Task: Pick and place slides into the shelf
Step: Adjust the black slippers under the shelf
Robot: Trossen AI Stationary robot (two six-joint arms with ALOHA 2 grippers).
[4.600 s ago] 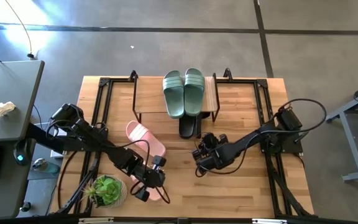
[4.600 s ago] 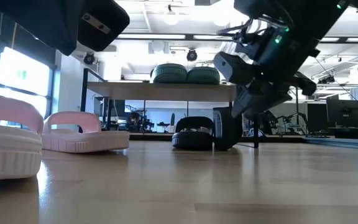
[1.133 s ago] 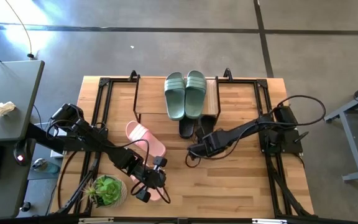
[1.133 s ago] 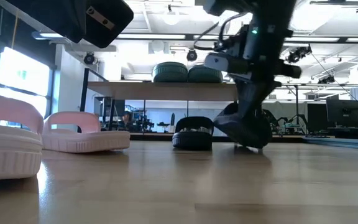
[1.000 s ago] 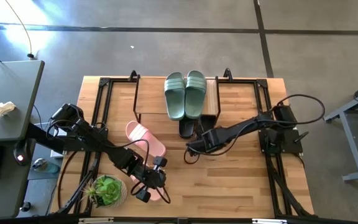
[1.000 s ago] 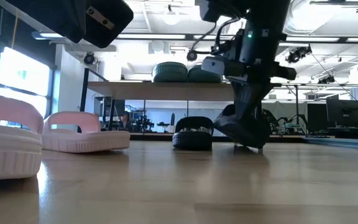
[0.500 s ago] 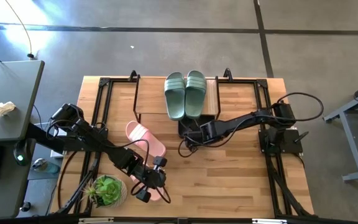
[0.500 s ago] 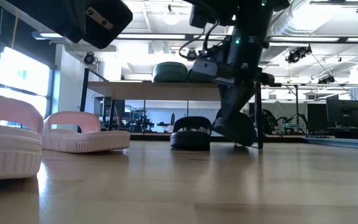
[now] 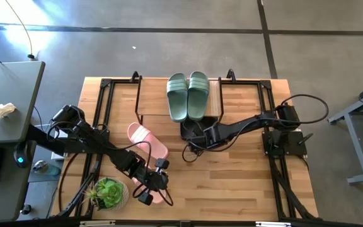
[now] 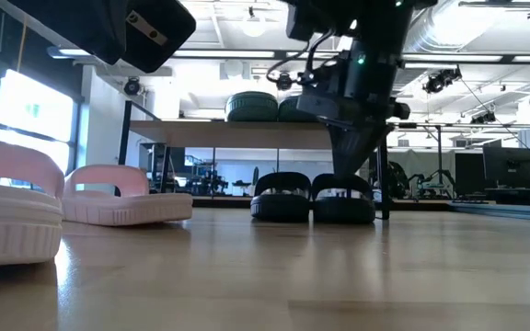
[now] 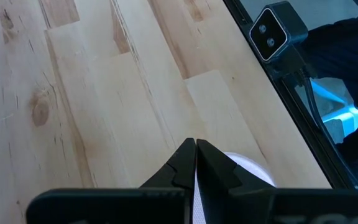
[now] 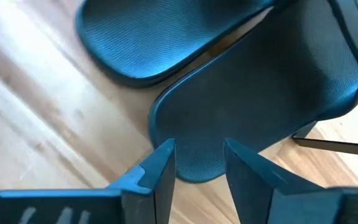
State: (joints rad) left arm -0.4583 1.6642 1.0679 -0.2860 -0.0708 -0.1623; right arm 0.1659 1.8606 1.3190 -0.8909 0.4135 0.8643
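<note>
1. High view: the right gripper [image 9: 194,140] sits at the front edge of the shelf [image 9: 214,99], over the black slides [image 9: 193,130] tucked partly under its plank. A moment ago it was nearer the middle of the surface [image 9: 244,183], with one black slide standing on its edge near it. The green slides [image 9: 186,94] rest on the plank top. One pink slide [image 9: 145,140] lies left of centre; the left gripper [image 9: 149,189] hovers near the front edge over the other, beside a potted plant [image 9: 108,193].

2. Low view: both black slides [image 10: 312,198] now stand side by side under the shelf [image 10: 237,134], where a second ago only one lay flat. The black pair looks placed; the pink slides [image 10: 122,198] remain on the left.

3. Left wrist view: the left gripper [image 11: 196,163] has its fingers pressed together, empty, above a pale slide.

4. Right wrist view: the right gripper [image 12: 197,163] hangs part open over the black slide [image 12: 260,93].

5. Around: light wooden planks, grey concrete floor, a desk [image 9: 8,113] to the left.
</note>
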